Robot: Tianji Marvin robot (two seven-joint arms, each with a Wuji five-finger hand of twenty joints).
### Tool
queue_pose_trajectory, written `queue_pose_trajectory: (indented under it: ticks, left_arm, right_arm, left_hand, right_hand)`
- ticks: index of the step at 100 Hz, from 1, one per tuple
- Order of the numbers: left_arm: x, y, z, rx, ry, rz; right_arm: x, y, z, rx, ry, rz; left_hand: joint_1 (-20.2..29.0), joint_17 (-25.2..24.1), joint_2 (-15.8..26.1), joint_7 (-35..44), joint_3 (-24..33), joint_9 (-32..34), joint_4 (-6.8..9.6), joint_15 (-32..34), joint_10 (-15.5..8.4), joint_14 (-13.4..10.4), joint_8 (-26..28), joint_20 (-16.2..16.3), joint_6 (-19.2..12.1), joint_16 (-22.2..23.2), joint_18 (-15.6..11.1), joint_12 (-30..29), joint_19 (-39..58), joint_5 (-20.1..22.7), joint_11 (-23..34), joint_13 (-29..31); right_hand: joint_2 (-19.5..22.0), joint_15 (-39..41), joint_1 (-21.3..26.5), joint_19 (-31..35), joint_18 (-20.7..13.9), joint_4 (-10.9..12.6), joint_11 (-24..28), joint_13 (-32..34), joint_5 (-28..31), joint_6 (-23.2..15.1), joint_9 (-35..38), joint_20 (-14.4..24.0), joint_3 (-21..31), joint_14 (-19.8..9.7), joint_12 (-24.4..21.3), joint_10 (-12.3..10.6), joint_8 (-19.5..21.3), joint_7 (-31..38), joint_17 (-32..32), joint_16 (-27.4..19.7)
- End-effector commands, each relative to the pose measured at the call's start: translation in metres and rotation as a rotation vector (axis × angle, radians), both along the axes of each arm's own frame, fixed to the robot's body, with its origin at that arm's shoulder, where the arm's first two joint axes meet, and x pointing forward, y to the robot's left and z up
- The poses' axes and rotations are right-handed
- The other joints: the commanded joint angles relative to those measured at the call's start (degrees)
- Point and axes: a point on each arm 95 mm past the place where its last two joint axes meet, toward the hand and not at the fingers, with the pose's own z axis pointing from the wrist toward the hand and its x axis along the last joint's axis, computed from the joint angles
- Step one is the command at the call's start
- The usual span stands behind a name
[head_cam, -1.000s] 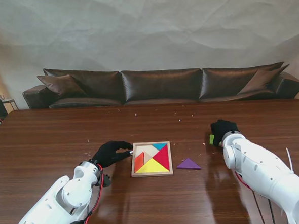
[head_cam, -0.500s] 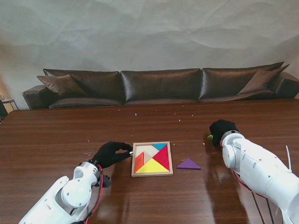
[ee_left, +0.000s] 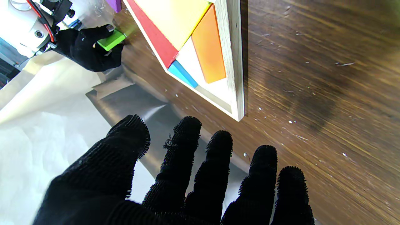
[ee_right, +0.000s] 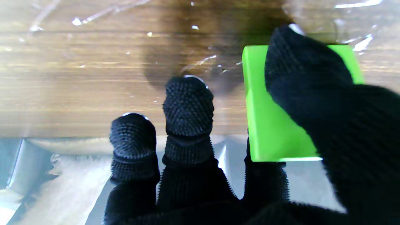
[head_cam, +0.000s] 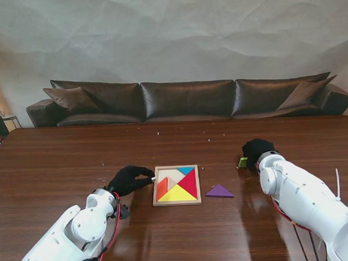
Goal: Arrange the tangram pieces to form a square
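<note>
A wooden tray (head_cam: 155,188) (ee_left: 235,59) in the middle of the table holds red, yellow, orange, blue and pale tangram pieces. A purple triangle (head_cam: 219,191) lies on the table just right of the tray. My right hand (head_cam: 258,151) (ee_right: 281,150), in a black glove, is shut on a green piece (head_cam: 242,162) (ee_right: 272,125) (ee_left: 111,40), pinched between thumb and a finger on the table to the right of the tray. My left hand (head_cam: 128,179) (ee_left: 187,175) rests open by the tray's left edge, fingers spread, holding nothing.
A dark leather sofa (head_cam: 187,99) stands beyond the table's far edge. The brown table top (head_cam: 58,161) stretches wide on both sides of the tray. Small pale crumbs dot the wood near the tray.
The right hand has shifted the green piece slightly left, so it shows more at the hand's left side. The left hand and the tray have not moved.
</note>
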Motion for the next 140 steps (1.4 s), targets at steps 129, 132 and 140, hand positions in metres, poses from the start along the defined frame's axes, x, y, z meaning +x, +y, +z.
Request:
queue_pose_trajectory:
  ticks: [129, 132, 140]
  left_arm:
    - [-0.002, 0.003, 0.0, -0.019, 0.022, 0.013]
    - [-0.002, 0.003, 0.0, -0.019, 0.022, 0.014]
    - [-0.002, 0.003, 0.001, -0.02, 0.022, 0.015]
  right_arm:
    - [-0.024, 0.034, 0.013, 0.218, -0.026, -0.049]
    - [-0.025, 0.037, 0.016, 0.228, -0.031, -0.047]
    - [-0.027, 0.049, 0.023, 0.257, -0.046, -0.045]
  left_hand:
    - [1.65, -1.0, 4.77, -0.02, -3.52, 0.67, 1.27, -0.85, 1.01, 0.66, 0.77, 1.33, 0.83, -0.81, 0.34, -0.5, -2.13, 1.34, -0.4, -1.07]
    - [1.63, -1.03, 4.82, -0.04, -3.57, 0.66, 1.26, -0.86, 1.0, 0.74, 0.77, 1.34, 0.85, -0.81, 0.33, -0.5, -2.14, 1.28, -0.4, -1.08]
    - [1.69, -1.07, 4.78, -0.05, -3.58, 0.65, 1.27, -0.89, 1.17, 0.78, 0.76, 1.35, 0.93, -0.81, 0.36, -0.5, -2.15, 1.31, -0.42, -1.13]
  right_hand:
    - [16.93, 8.14, 0.75, 2.02, -0.95, 1.0, 12.36, 2.42, 5.88, 17.59, 21.58, 1.33, 3.21, -2.53, 15.91, -8.83, -9.54, -2.35, 19.37, 2.99]
    - [16.91, 8.22, 0.85, 2.03, -0.93, 1.01, 12.32, 2.43, 5.92, 17.63, 21.61, 1.32, 3.18, -2.5, 15.95, -8.8, -9.58, -2.37, 19.38, 3.02]
    - [16.68, 8.38, 1.0, 2.08, -0.76, 0.97, 12.15, 2.4, 6.09, 17.81, 21.65, 1.31, 3.01, -2.43, 16.04, -8.7, -9.74, -2.41, 19.37, 3.08]
